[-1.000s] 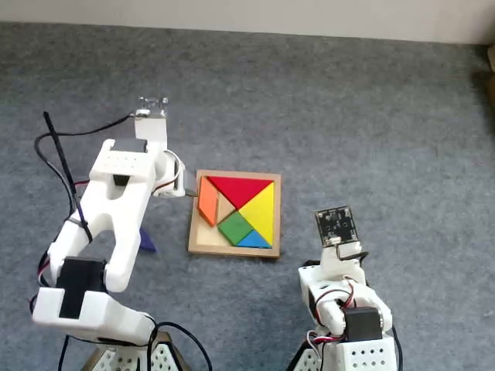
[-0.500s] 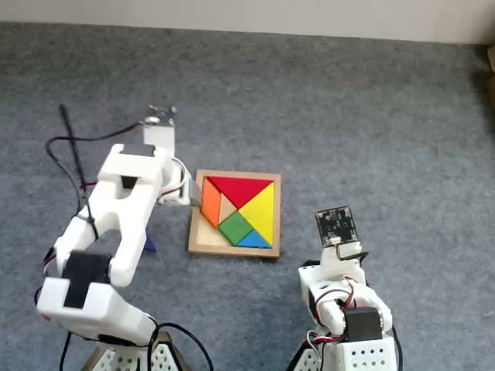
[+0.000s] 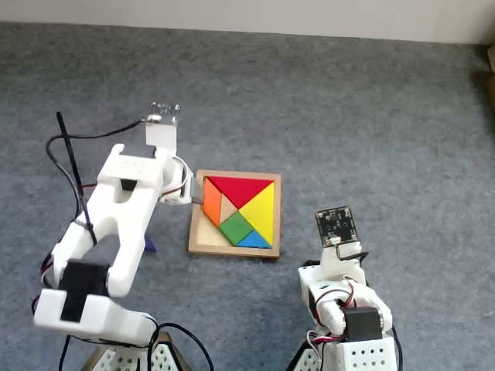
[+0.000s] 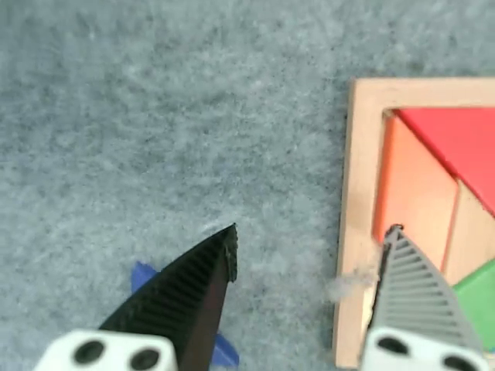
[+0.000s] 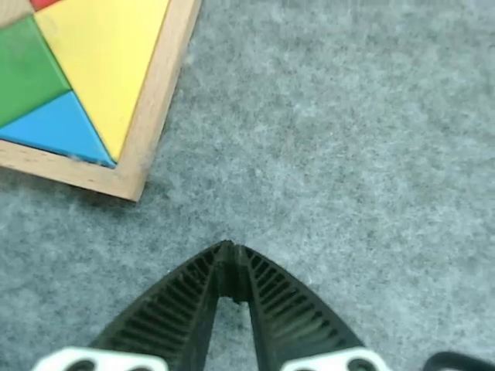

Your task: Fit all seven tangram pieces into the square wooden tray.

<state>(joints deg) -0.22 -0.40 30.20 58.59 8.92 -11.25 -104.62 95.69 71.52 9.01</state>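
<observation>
Found left hand (image 4: 313,232) low at the near rim of the square wooden tray (image 4: 357,154), spread wide and empty, one finger over the grey carpet (image 4: 155,116), the other over the tray's edge. Found right hand (image 5: 230,247) near its base, closed on nothing, pointing down just off the tray's corner. Noted dark blue piece (image 4: 143,277) outside the tray, beside the left arm.

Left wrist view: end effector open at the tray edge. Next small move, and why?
Probably slide the left end effector off the tray rim toward the blue piece on the carpet. It is open and empty, straddling the rim, while that piece lies outside the tray, close by.
</observation>
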